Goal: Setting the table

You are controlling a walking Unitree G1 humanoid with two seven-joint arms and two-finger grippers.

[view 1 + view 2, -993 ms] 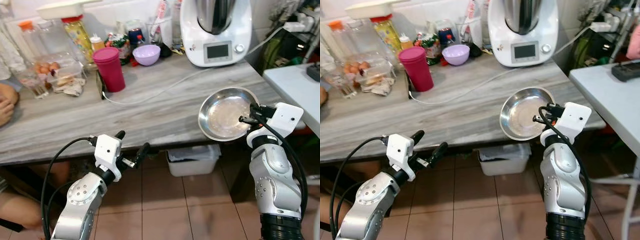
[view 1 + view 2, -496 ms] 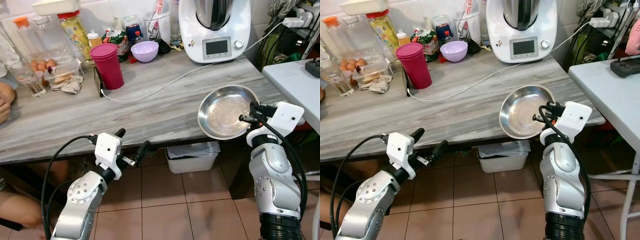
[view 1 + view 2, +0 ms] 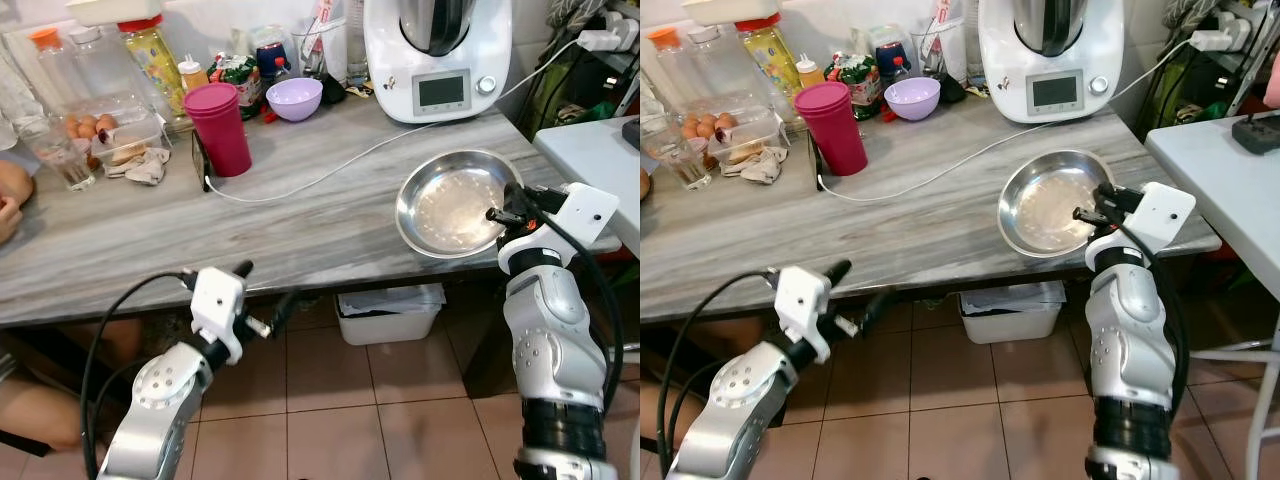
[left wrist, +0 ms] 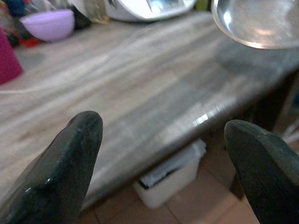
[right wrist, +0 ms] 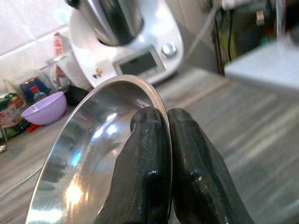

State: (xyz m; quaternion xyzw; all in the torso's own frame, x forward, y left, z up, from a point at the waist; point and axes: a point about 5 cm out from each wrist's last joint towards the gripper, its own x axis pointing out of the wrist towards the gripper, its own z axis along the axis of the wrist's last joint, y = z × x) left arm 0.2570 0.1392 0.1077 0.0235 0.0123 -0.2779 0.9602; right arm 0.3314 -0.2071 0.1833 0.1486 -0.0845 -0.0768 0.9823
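Note:
A shiny steel bowl (image 3: 450,205) hangs over the right end of the grey wooden table (image 3: 150,240), tilted toward me. My right gripper (image 3: 497,214) is shut on the bowl's right rim; in the right wrist view its two black fingers (image 5: 154,154) pinch the rim of the steel bowl (image 5: 88,158). My left gripper (image 3: 262,297) stands open just in front of the table's front edge, over the tiled floor, with nothing between its fingers (image 4: 60,168). A sliver of the steel bowl (image 4: 257,23) is in the left wrist view too.
A white kitchen machine (image 3: 440,55) stands at the back right, its cable (image 3: 320,175) running across the table. A pink cup (image 3: 222,128), a purple bowl (image 3: 294,98), bottles and an egg box (image 3: 100,135) crowd the back left. A person's hand (image 3: 12,190) rests at the left edge. A white bin (image 3: 385,310) sits underneath.
The right gripper has carried the bowl a little forward and up over the tabletop. The left arm has barely moved.

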